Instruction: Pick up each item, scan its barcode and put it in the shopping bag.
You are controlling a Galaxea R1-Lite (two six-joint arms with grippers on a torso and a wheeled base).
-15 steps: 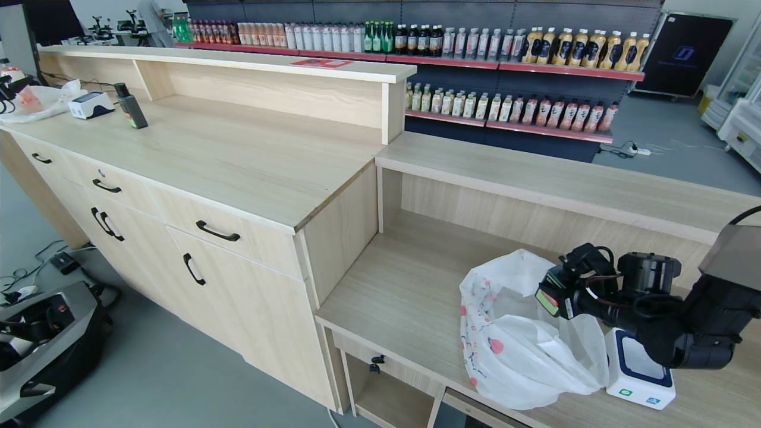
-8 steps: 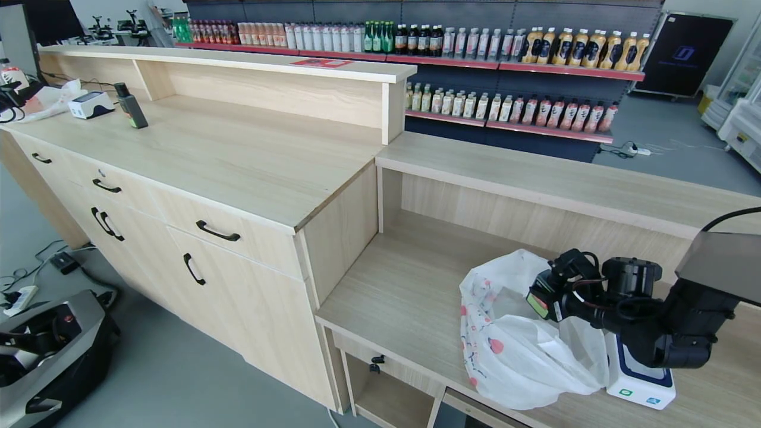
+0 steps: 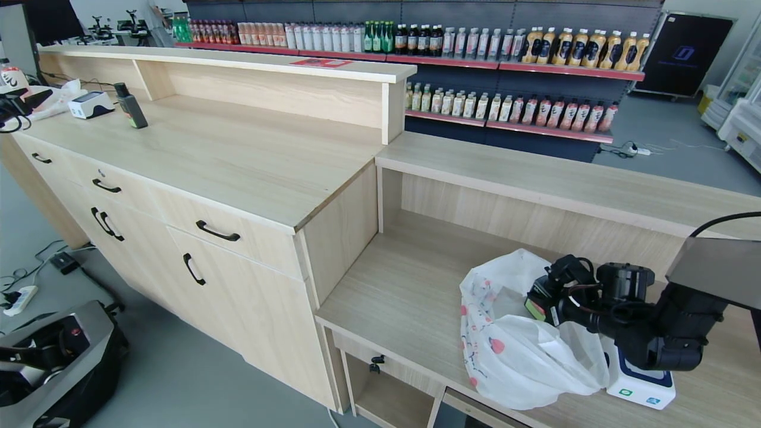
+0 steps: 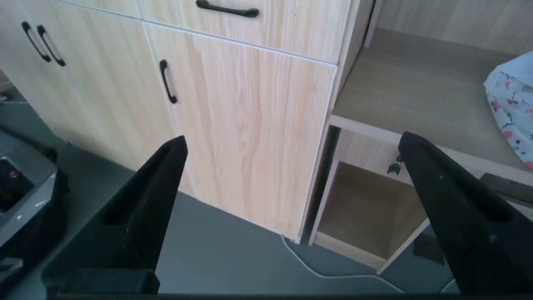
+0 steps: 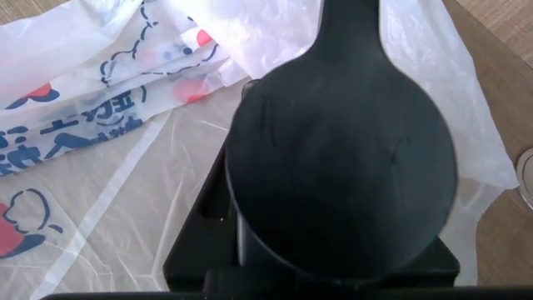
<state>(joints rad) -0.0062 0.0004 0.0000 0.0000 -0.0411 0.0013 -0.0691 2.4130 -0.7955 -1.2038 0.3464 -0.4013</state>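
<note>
Black and seemingly rigid, the boxy item [image 5: 341, 158] sits clamped in the right claw [image 3: 537, 297], thin floppy shopping bag [image 3: 511, 356] just below it; probably light, best held around its body. Meanwhile the left claw [image 4: 291, 142] gapes empty.

Bag [image 3: 523, 351]: white plastic, red and blue print, crumpled, mouth open upward, lying on the lower counter [image 3: 404, 291]. Item [image 5: 341, 158]: black, boxy body with round pump top, held over the bag. Scanner [image 3: 639, 377]: white box, blue top, just beside the bag
</note>
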